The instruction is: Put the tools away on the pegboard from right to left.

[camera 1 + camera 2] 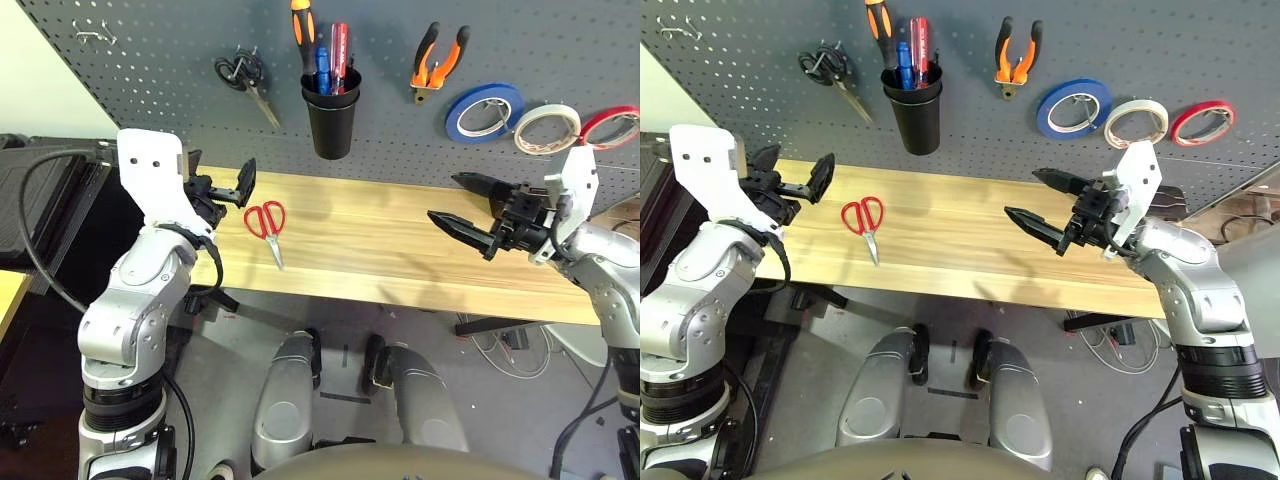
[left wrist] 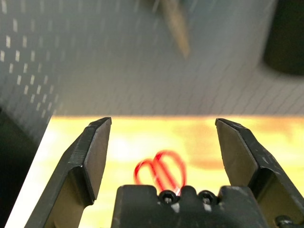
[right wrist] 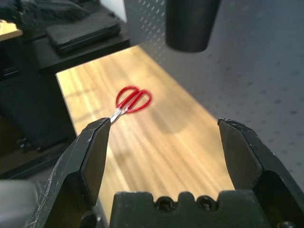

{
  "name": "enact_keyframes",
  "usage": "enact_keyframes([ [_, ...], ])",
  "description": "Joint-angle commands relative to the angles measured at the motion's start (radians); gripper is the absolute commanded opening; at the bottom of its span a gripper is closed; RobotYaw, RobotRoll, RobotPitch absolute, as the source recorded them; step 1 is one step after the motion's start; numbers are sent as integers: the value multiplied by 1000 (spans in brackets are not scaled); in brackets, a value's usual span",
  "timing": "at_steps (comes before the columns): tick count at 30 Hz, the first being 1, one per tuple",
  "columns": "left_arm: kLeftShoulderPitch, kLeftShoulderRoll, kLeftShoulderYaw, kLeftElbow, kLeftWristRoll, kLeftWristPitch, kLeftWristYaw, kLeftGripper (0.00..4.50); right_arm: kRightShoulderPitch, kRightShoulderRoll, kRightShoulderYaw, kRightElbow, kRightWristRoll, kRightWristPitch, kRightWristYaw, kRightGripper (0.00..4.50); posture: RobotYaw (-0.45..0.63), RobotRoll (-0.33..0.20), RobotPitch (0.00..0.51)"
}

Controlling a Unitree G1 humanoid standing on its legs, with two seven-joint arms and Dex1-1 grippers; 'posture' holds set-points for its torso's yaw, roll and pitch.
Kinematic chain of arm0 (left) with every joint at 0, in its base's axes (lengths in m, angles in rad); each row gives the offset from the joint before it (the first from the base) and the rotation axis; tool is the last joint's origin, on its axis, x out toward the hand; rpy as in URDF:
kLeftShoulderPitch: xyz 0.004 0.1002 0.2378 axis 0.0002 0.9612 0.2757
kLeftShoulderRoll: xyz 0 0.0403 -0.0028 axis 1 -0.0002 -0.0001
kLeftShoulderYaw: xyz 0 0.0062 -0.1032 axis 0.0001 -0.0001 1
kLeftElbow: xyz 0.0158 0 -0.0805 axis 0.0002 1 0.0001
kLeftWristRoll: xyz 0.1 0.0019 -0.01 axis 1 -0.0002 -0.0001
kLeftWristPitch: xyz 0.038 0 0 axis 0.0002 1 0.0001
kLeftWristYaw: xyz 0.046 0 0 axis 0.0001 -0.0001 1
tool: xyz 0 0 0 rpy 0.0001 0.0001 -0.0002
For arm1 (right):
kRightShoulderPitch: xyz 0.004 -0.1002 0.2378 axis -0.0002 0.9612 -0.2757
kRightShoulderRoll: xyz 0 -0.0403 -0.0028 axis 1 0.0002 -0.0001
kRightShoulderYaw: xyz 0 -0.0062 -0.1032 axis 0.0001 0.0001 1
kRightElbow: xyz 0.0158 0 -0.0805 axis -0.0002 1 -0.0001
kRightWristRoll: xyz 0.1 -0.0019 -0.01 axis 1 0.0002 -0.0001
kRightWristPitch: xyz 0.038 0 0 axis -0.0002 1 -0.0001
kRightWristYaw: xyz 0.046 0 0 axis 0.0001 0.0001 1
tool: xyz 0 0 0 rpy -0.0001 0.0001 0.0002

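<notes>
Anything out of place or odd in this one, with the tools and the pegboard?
Only the red-handled scissors stand out: they lie flat on the wooden table, while the pliers, the screwdriver in the black cup and the cream-white tape roll are up on the pegboard. Nothing looks damaged or spilled.

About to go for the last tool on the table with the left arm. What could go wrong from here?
The red-handled scissors lie flat on the table, so the open left gripper may slide them instead of lifting them. The black-handled scissors and the black cup are to the right of the free stretch of pegboard, and could be knocked while hanging.
</notes>
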Motion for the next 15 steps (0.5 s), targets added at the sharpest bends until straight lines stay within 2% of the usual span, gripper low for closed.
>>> enact_keyframes([
  [1,14,-32,-58,87,70,-32,11,4485,39,-23,24,-22,-30,2,17,4500,181,0,312],
  [8,-17,-70,-72,306,175,-94,27,4485,97,-43,31,-66,-49,1,31,4500,149,0,346],
  [15,-157,-82,-26,585,228,-123,55,4485,143,-65,30,-126,-50,29,21,4500,109,0,370],
])
